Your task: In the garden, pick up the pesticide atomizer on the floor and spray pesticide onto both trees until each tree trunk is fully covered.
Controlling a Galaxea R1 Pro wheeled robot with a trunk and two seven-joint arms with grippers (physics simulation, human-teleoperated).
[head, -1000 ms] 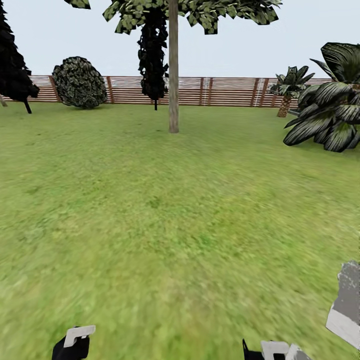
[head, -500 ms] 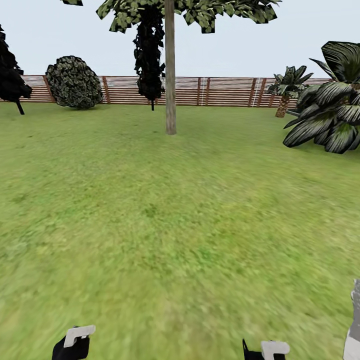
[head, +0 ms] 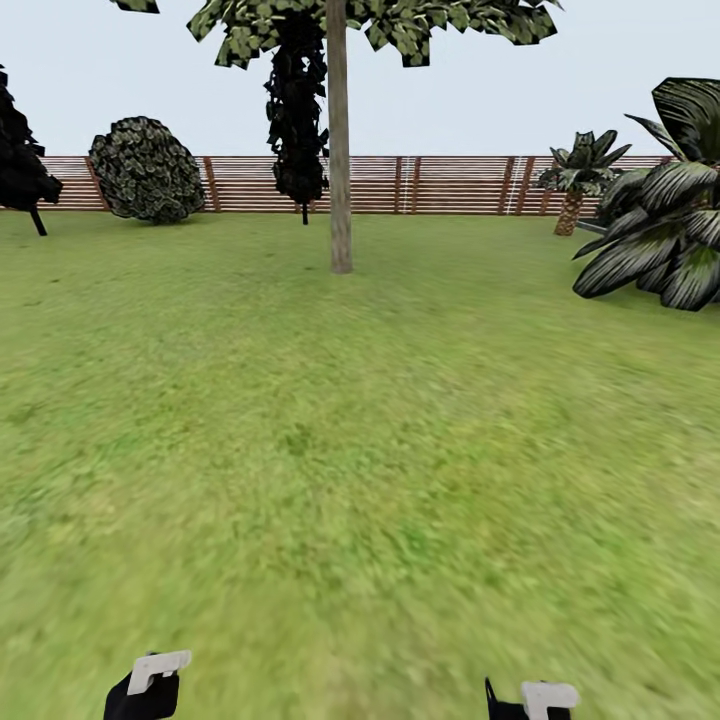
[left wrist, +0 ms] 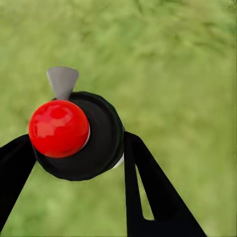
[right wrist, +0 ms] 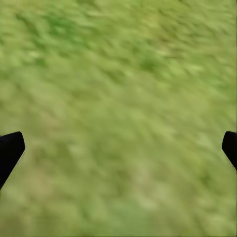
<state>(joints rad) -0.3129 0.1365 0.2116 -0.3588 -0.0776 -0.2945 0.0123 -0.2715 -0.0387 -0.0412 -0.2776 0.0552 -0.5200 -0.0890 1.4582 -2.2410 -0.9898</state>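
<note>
The small dark pesticide atomizer with a round red cap (left wrist: 74,136) is held clamped between the black fingers of the left gripper (left wrist: 79,163), ready for spraying. The right gripper (right wrist: 118,148) is spread wide and empty. A bare grey-brown tree trunk (head: 340,150) is seen well ahead, mid-lawn.

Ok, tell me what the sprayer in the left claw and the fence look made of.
Pesticide atomizer: seemingly plastic, a matte black round body with a glossy red knob, judging by its bright highlights, and a dull grey tab. Fence: looks like wood, brown horizontal slats between darker posts, matte, though render detail leaves it open.
</note>
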